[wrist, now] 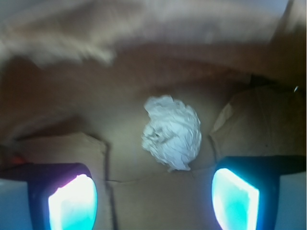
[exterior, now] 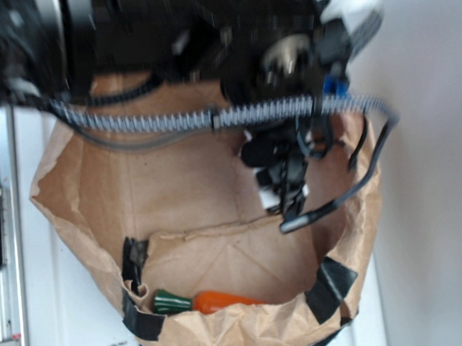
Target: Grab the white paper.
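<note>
Hand: the hand (wrist: 153, 199) is spread wide, its two glowing pads (wrist: 72, 203) at the lower corners of the wrist view with a broad gap between them; it has hold of nothing.
White paper: the white paper (wrist: 171, 132), a crumpled wad, lies on the floor of the brown paper bag (exterior: 192, 183), ahead of the hand and roughly centred between the pads, slightly nearer the one on the right of the wrist view; apart from both.
Bag contents: an orange carrot-like toy (exterior: 211, 301) with a green top rests against the bag's front wall in the exterior view, away from the hand.
Arm: the arm (exterior: 207, 41) reaches over the bag's mouth, blurred; a braided cable (exterior: 212, 118) crosses the opening.
Step in hand: judged as the approach, with the hand lowered into the bag and the grasp not yet made.
Next move: calls for advancing until the pads flank the wad, then closing; the bag's soft walls could snag.
</note>
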`<state>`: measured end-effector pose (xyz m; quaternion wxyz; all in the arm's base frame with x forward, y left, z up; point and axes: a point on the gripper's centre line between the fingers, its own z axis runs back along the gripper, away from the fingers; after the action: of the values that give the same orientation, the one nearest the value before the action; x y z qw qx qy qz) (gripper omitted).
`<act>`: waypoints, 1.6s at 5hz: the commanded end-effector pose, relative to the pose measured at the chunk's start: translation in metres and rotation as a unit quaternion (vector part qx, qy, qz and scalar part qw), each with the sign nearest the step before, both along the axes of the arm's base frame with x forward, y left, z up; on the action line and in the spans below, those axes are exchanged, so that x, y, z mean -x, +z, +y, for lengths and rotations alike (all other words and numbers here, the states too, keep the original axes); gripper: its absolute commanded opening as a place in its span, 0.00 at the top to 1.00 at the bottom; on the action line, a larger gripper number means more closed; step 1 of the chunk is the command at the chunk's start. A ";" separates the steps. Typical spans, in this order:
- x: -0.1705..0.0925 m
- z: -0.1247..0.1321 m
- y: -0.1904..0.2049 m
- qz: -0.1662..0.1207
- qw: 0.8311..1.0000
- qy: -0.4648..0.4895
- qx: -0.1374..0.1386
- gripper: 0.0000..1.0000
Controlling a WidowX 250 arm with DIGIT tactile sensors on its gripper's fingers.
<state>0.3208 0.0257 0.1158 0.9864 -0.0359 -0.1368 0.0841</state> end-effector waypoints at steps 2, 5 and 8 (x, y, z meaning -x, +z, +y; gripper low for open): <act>-0.021 -0.026 -0.049 -0.003 0.993 0.013 -0.120 0.00; -0.004 0.008 -0.006 -0.029 0.998 0.009 -0.057 0.00; -0.023 0.040 -0.013 -0.033 0.993 0.081 -0.085 0.00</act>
<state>0.3363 0.0619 0.0815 0.9752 0.0552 -0.1467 0.1560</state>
